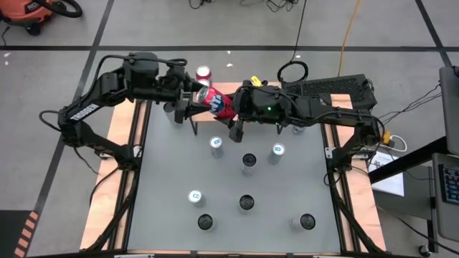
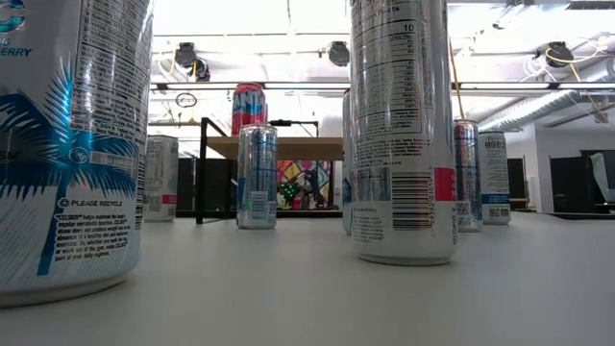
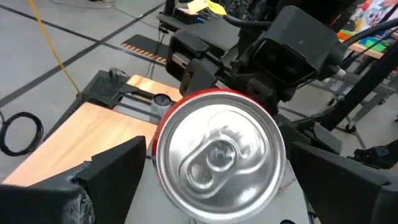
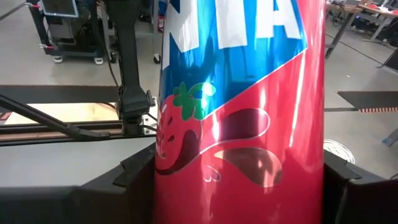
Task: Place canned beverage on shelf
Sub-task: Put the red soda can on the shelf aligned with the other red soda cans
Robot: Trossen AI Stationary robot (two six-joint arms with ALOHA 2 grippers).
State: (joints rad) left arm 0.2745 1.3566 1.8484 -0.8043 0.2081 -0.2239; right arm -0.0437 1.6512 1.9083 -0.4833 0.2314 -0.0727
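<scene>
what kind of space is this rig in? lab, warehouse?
Probably a robotics lab or workshop. The low view shows exposed ceiling ducting and strip lights; the high view shows a taped concrete floor with a loose yellow cable and an orange shop vacuum beside the table.

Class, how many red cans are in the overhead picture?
3. Two red cans stand on the shelf; a third red can is held tilted in the right gripper beside them. Others may be hidden.
</scene>
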